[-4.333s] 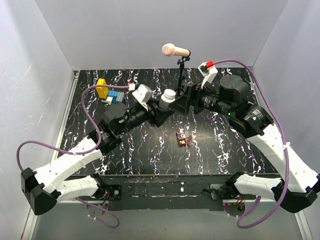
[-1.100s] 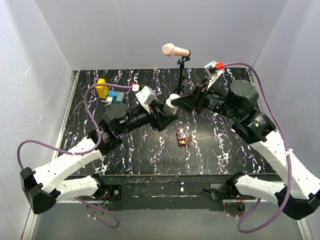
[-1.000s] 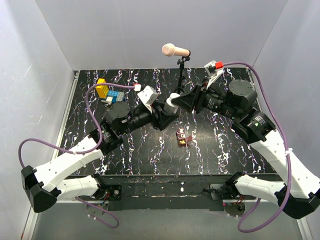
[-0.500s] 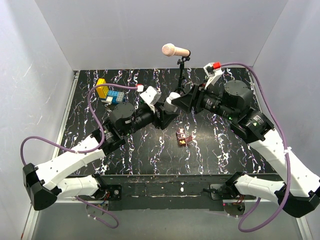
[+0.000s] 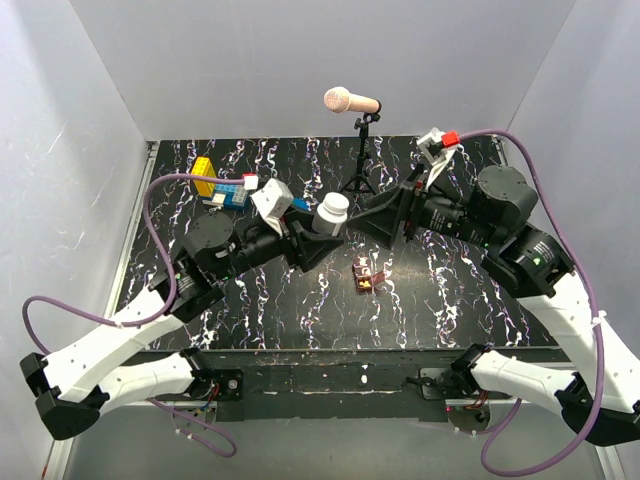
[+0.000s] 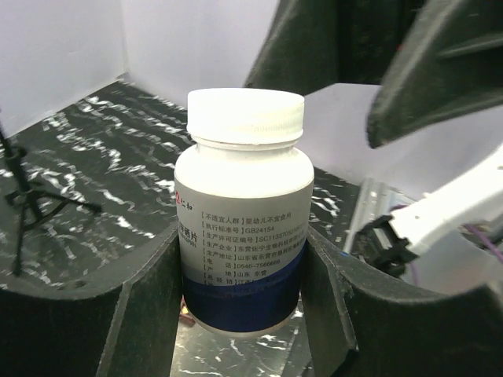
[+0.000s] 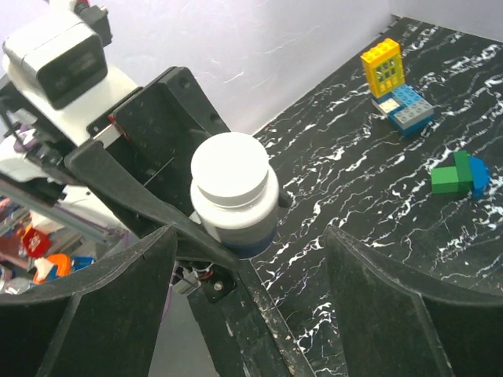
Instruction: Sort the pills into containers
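Your left gripper (image 5: 318,238) clamps white bottle (image 6: 244,236), cap (image 7: 229,169) still on. Right gripper (image 5: 370,220) spread wide, clear of cap. Pill box (image 5: 367,273) waits mid-tabletop; likely nothing sorted yet.

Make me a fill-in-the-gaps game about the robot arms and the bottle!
The left fingers grip a pill bottle with a ____ cap.
The right fingers stand ____, holding nothing.
The reddish-brown box lies on the black ____.
Missing words: white, open, table.
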Controlling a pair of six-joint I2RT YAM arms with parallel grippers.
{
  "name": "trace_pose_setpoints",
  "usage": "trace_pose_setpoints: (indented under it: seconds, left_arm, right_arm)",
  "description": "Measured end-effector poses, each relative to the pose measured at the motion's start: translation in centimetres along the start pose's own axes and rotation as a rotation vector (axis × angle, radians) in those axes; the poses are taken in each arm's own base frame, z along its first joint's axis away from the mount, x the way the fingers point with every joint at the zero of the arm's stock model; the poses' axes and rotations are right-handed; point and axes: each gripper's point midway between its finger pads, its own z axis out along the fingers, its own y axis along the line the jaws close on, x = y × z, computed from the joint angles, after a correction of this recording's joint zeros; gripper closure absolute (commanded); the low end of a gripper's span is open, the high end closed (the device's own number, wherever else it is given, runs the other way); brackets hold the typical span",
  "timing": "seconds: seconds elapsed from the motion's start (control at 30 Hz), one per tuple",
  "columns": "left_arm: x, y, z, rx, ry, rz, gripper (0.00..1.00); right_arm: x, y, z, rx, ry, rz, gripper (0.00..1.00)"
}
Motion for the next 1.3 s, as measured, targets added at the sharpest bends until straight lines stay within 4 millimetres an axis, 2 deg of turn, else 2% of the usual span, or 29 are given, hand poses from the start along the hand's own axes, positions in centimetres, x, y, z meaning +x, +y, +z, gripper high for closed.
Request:
trace_pose_setpoints:
  seconds: [0.1,0.17,0.33,0.5,0.63,0.83,1.1,1.17,1.23,1.3]
  left_arm:
    - [-0.7,-1.7,-0.8,0.082,-0.014,-0.016,1.00]
    - [-0.9,-2.7,-1.2,0.132,-0.013,-0.029,1.00]
    - [-0.4,-5.3,-2.2,0.273,-0.013,-0.058,1.00]
    - [-0.3,-7.6,-2.9,0.416,-0.035,-0.080,1.00]
    - [-1.0,-9.3,-3.3,0.529,-0.061,-0.085,1.00]
    - [-1.8,-10.9,-3.5,0.647,-0.091,-0.088,1.00]
    - [-1.5,-11.1,-2.9,0.675,-0.089,-0.097,1.00]
    - [-1.4,-11.1,-2.7,0.675,-0.086,-0.100,1.00]
    - [-1.4,-11.1,-2.7,0.674,-0.086,-0.101,1.00]
    - [-1.4,-11.1,-2.7,0.674,-0.088,-0.100,1.00]
  right_arm:
    - [0.0,0.9,-0.6,-0.048,0.001,-0.021,0.12]
    - [-0.3,2.0,-1.3,-0.098,-0.011,-0.044,0.02]
    - [-1.2,5.4,-3.3,-0.260,-0.056,-0.133,0.02]
    - [-1.2,8.1,-4.0,-0.429,-0.043,-0.189,0.02]
    - [-0.9,9.3,-3.9,-0.540,-0.013,-0.205,0.02]
    - [0.4,9.4,-3.1,-0.636,0.049,-0.187,0.02]
    - [0.9,10.1,-3.2,-0.731,0.081,-0.173,0.11]
    - [1.0,10.2,-3.3,-0.735,0.083,-0.171,0.18]
    - [0.9,10.2,-3.3,-0.736,0.081,-0.174,0.20]
    - [0.9,10.1,-3.2,-0.731,0.080,-0.173,0.31]
